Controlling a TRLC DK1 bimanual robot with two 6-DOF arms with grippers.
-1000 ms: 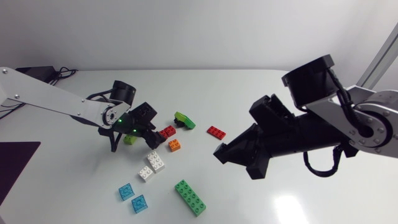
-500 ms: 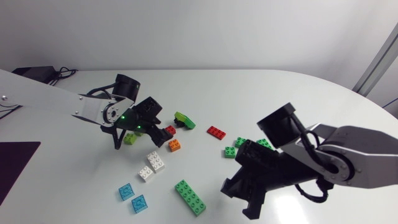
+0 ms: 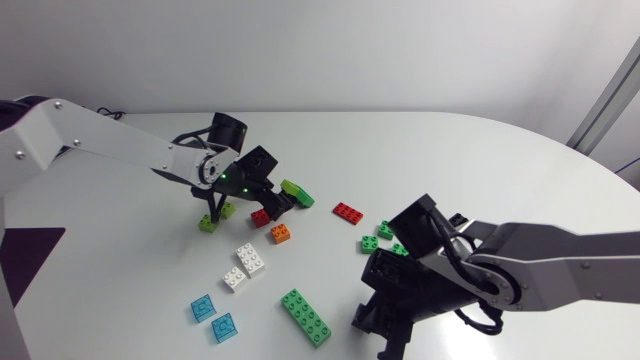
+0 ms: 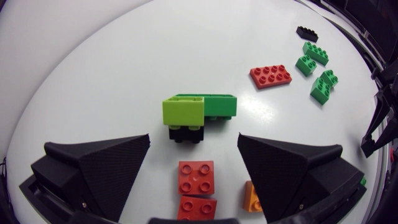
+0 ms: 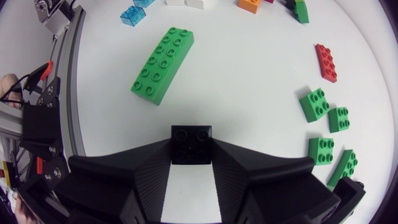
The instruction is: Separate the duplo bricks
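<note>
Jaws wide apart, the left gripper (image 4: 194, 140) hangs low over the table (image 3: 480, 160), just left of centre in the head view. The stacked cluster (image 4: 199, 115) lies just ahead of its fingers: a lime brick (image 4: 183, 112) and a green brick (image 4: 219, 106) seated on a dark brick (image 4: 185, 133). The right gripper (image 5: 191, 149), low in the frame and right of centre, has its jaws closed on a small black brick (image 5: 191, 143), one finger against each side wall. From where I stand these look like light, hard plastic pieces, stiff and glossy, so they would skid on the smooth tabletop before they come apart. I'd take the cluster by its flat side walls, not the studs, pinching the lime brick while something braces the lower ones. The two red square bricks (image 4: 196, 177) under the left gripper sit close enough to get nudged.
</note>
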